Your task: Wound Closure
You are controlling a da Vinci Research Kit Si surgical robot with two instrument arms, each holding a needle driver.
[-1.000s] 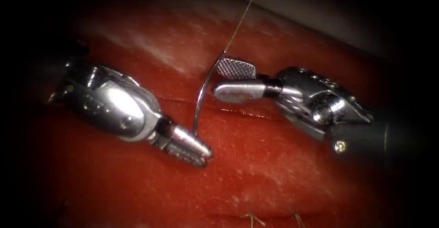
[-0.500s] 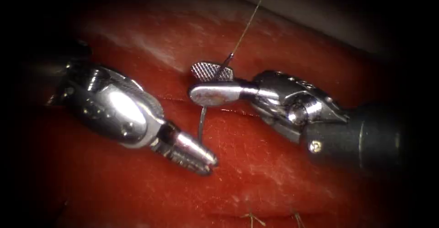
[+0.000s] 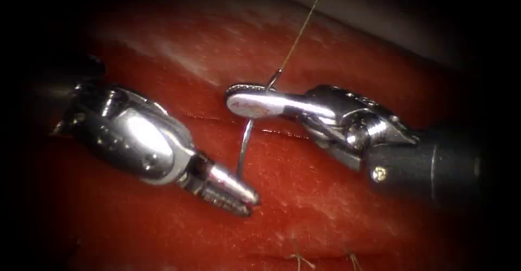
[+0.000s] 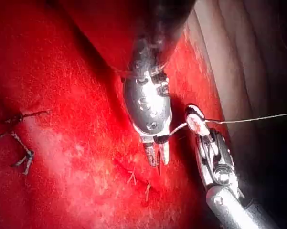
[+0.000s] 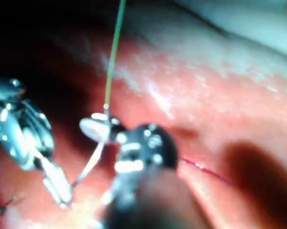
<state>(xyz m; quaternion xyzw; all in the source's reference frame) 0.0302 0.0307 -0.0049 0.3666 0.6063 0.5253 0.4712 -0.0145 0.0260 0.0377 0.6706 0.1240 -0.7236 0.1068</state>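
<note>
My right tool (image 3: 236,98) reaches in from the right, its jaws shut flat on the curved needle (image 3: 245,140) close to its thread end. The needle hangs free above the tissue (image 3: 325,195), curving down to my left tool (image 3: 247,200). Its pointed end shows between the tips of those jaws, which stand slightly apart in the left wrist view (image 4: 157,162). Thread (image 3: 301,29) rises from the needle's end toward the top of the picture. The cut (image 3: 287,135) runs as a thin line under the right tool. In the right wrist view the shut jaws (image 5: 93,126) pinch the needle (image 5: 88,164).
Earlier stitches with short cut thread ends (image 3: 298,259) sit at the near edge of the tissue, and they show as dark knots (image 4: 19,143) in the left wrist view. The tissue's pale far edge (image 3: 380,16) runs behind the right tool.
My right tool moved left with jaws open around the needle's upper part, then shut on it. The left tool stayed low, and its jaws have eased apart.
</note>
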